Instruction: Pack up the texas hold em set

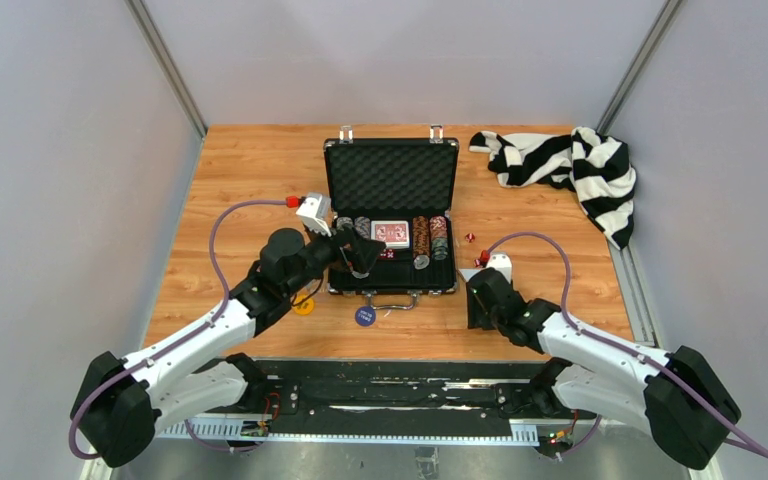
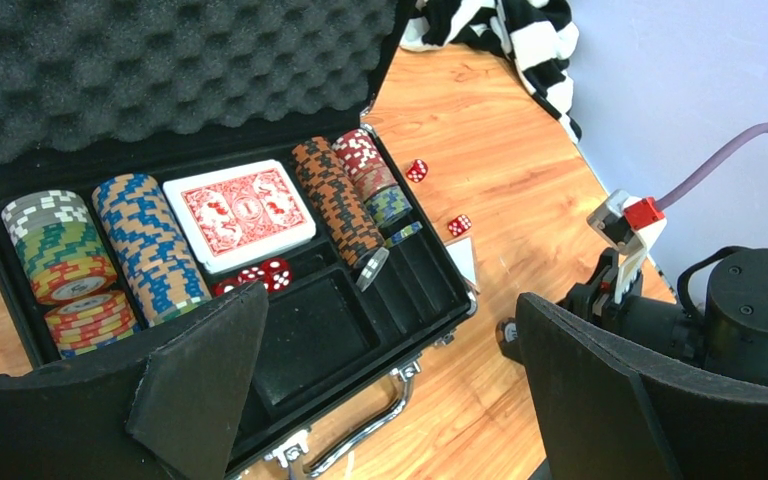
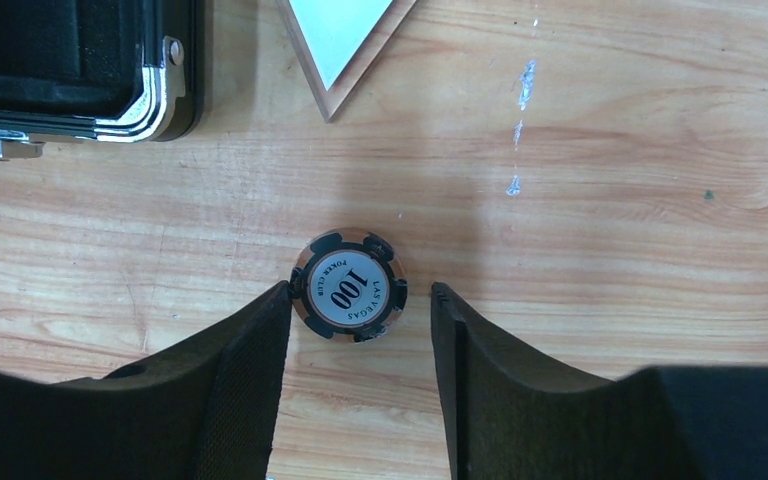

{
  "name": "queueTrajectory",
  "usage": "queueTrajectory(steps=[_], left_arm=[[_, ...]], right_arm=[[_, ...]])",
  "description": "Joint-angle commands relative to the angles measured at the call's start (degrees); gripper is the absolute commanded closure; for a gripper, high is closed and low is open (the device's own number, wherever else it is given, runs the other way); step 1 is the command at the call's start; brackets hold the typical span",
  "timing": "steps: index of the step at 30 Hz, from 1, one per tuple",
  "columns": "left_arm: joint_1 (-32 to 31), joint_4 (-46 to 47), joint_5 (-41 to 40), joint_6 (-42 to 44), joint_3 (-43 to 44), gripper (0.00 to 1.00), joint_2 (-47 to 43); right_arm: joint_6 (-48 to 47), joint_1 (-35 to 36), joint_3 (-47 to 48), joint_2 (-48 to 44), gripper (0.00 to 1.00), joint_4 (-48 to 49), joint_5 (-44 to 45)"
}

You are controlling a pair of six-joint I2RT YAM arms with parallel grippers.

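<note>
The black briefcase [image 1: 390,175] lies open mid-table, its foam lid up. In the left wrist view it holds rows of poker chips [image 2: 150,245], a red card deck [image 2: 240,210] and red dice [image 2: 265,275]. My left gripper [image 1: 363,255] [image 2: 390,390] is open and empty above the case's front compartment and handle. My right gripper [image 1: 475,305] [image 3: 360,300] is open and low over the table, right of the case. A brown "100" chip [image 3: 349,286] lies flat between its fingertips, touching the left one. Two red dice [image 2: 459,225] lie on the table right of the case.
A blue round button [image 1: 364,316] and a yellow one [image 1: 303,306] lie on the table in front of the case. A white card [image 3: 338,35] lies by the case's front right corner. The striped cloth [image 1: 570,165] is at the back right. Walls enclose the table.
</note>
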Motion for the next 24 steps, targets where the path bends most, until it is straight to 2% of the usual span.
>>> queueTrajectory(steps=[1,9,13,17,20,24], left_arm=[[0.8,1.88,1.27,-0.12,-0.91,0.0,0.15],[1.08,2.01,2.81,-0.3,-0.81,0.0,1.38],[1.41,-1.32,5.48,-1.45,1.84,0.01,4.18],[1.52,-7.0,11.34,-2.45,7.47,0.02,10.09],[1.97,-8.25,15.57,-6.58,10.41,0.02,14.38],[3.19,-4.84,27.0,-12.09,13.65,0.02,21.1]], right_arm=[[0.09,0.1,0.56,1.01,0.49,-1.92,-1.63],[-0.02,0.55,0.86,0.48,0.65,-2.28,-1.48],[-1.16,0.82,1.4,-2.21,0.69,-2.63,-1.08],[-3.28,0.78,2.61,-4.95,0.7,-3.24,-1.0],[-5.07,0.82,3.79,-5.72,0.71,-3.49,-1.78],[-7.44,1.52,4.56,-6.64,0.71,-2.42,-2.91]])
